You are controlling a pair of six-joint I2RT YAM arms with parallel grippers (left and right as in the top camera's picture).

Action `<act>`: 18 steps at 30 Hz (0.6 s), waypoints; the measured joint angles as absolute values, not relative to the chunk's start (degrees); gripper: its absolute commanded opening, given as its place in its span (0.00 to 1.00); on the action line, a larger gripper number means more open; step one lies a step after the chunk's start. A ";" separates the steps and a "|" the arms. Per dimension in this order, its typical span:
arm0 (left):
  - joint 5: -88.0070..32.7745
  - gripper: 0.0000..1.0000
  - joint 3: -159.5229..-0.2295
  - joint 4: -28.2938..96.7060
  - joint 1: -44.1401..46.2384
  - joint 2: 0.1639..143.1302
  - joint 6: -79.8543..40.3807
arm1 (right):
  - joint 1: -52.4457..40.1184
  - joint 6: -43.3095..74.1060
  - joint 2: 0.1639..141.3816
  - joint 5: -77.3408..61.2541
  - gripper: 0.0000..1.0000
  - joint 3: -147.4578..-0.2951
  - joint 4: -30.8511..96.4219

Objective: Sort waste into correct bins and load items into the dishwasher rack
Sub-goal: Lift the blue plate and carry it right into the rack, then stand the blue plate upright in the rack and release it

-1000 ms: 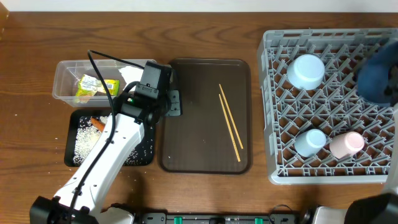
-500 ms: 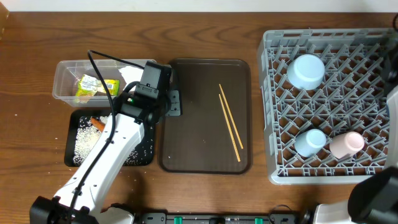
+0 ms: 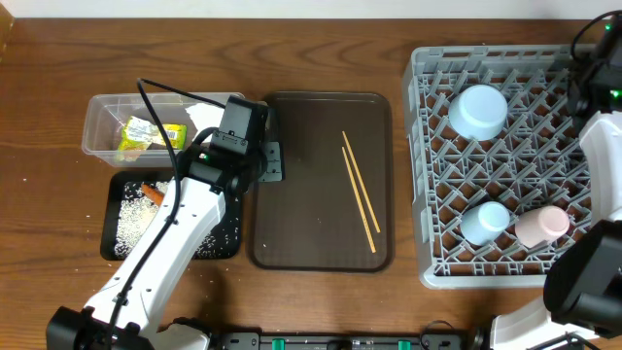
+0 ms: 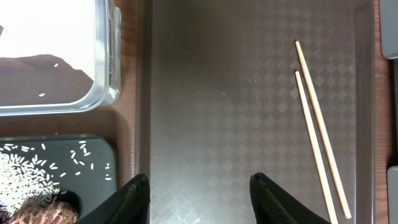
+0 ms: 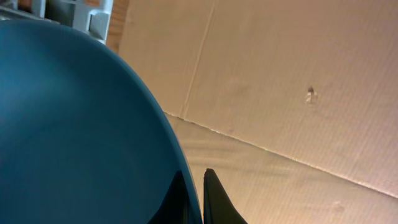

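- left claw [image 4: 199,193] half spread, nothing between its fingers, hanging over the near-left strip of the brown tray [image 4: 217,112]
- likely parked there to go for the chopsticks [image 4: 321,124], which lie flat side by side on that tray, well off to its right
- right claw [image 5: 196,198] pressed together on the rim of the blue plate [image 5: 74,124]; an edge pinch probably so the plate can go on edge between the pegs of the rack [image 3: 423,175]
- waste looks sorted: clear tub [image 4: 106,93] ahead-left of the left claw with wrapper [image 3: 146,136] and napkin [image 3: 206,115]
- black tray [image 4: 93,149] just to the left claw's left with rice [image 4: 25,174] and carrot [image 3: 154,192]; separate bins, so kinds stay apart
- bowl [image 3: 478,111], blue cup [image 3: 484,222] and pink cup [image 3: 540,226] sit among the rack pegs
- only the right wrist view shows the plate and the pinch; overhead has just the right arm [image 3: 604,146] at the rack's far edge, no plate visible
- only the left wrist view shows the finger gap clearly and stray grains on the tub floor
- only overhead shows the rack contents
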State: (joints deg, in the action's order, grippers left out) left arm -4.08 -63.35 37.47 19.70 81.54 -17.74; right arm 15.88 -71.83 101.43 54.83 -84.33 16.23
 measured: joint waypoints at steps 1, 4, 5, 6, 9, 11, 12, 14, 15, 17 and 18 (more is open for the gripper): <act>-4.08 0.53 -63.35 37.47 19.70 81.54 -17.74 | 15.75 -71.88 101.45 54.96 0.01 -84.33 16.19; -4.08 0.53 -63.35 37.47 19.70 81.54 -17.72 | 15.66 -71.88 101.45 55.11 0.01 -84.33 16.16; -4.08 0.53 -63.35 37.47 19.70 81.54 -17.72 | 15.66 -71.88 101.47 55.13 0.01 -84.33 16.16; -4.08 0.53 -63.35 37.50 19.70 81.54 -17.74 | 15.57 -71.88 101.47 55.18 0.01 -84.33 16.16; -4.08 0.53 -63.35 37.47 19.70 81.54 -17.72 | 14.83 -72.51 101.47 55.33 0.01 -84.33 16.16; -4.08 0.53 -63.35 37.50 19.70 81.54 -17.74 | 14.52 -74.02 101.49 55.27 0.01 -84.33 16.19; -4.08 0.53 -63.35 37.50 19.70 81.54 -17.72 | 14.52 -74.78 101.49 55.18 0.01 -84.33 16.16; -4.08 0.53 -63.35 37.54 19.70 81.54 -17.72 | 14.59 -76.55 101.51 55.16 0.01 -84.33 16.14; -4.08 0.53 -63.35 37.54 19.70 81.54 -17.72 | 14.66 -77.32 101.54 55.16 0.01 -84.33 16.14; -4.08 0.53 -63.35 37.54 19.70 81.54 -17.74 | 14.68 -78.32 101.51 55.16 0.01 -84.33 16.12; -4.08 0.53 -63.35 37.56 19.70 81.54 -17.72 | 14.66 -78.56 101.54 55.13 0.01 -84.33 16.14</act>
